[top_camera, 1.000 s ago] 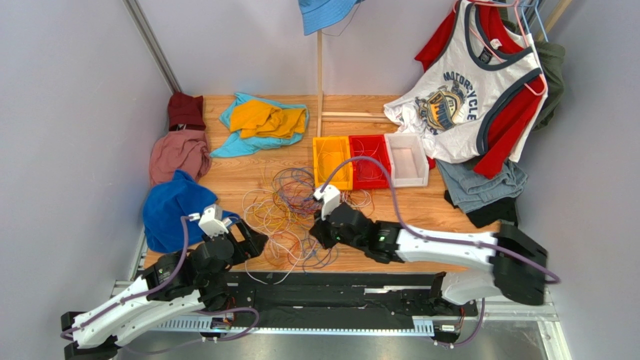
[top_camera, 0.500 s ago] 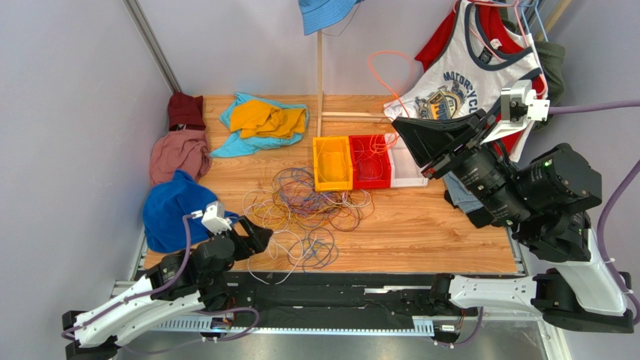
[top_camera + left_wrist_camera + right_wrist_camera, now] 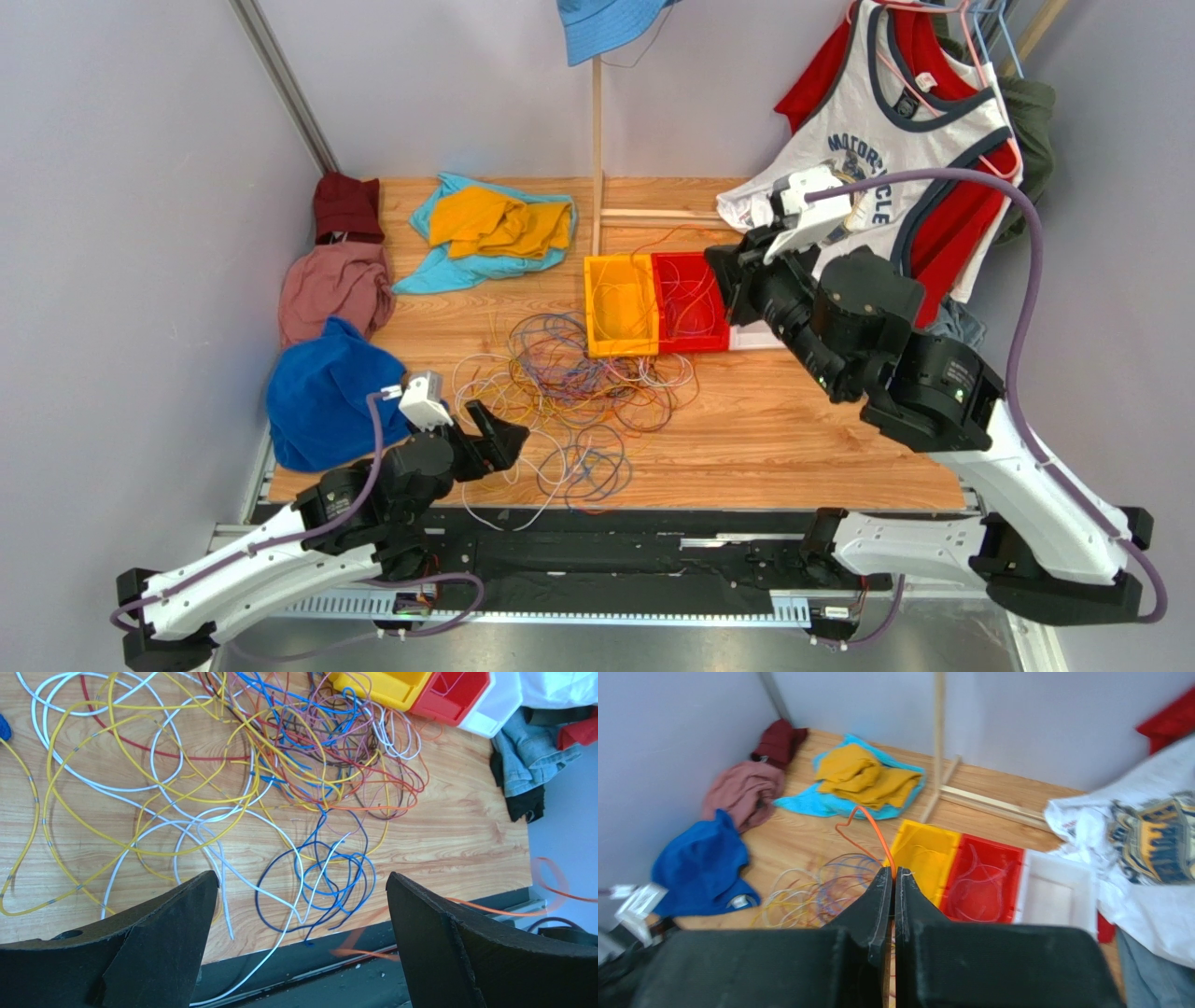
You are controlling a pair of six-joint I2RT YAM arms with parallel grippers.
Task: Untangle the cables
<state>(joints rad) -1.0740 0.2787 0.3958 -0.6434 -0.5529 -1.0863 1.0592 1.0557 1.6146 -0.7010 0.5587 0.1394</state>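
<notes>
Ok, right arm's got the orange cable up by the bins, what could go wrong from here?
1. The right gripper is shut on the orange cable, which loops loose beyond the tips; it could drape outside the red bin on release.
2. An orange strand shows blurred past the front edge of the table and might snag there.
3. A white cable overhangs that edge below the open left gripper; a nudge could drop it.

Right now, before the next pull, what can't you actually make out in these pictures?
- Right wrist view: the background is blurred, and the orange cable's lower part disappears behind the shut right end effector.
- Left wrist view: an orange streak is smeared and runs off the right edge.
- Top view: crossings inside the cable pile are too fine to trace.
</notes>
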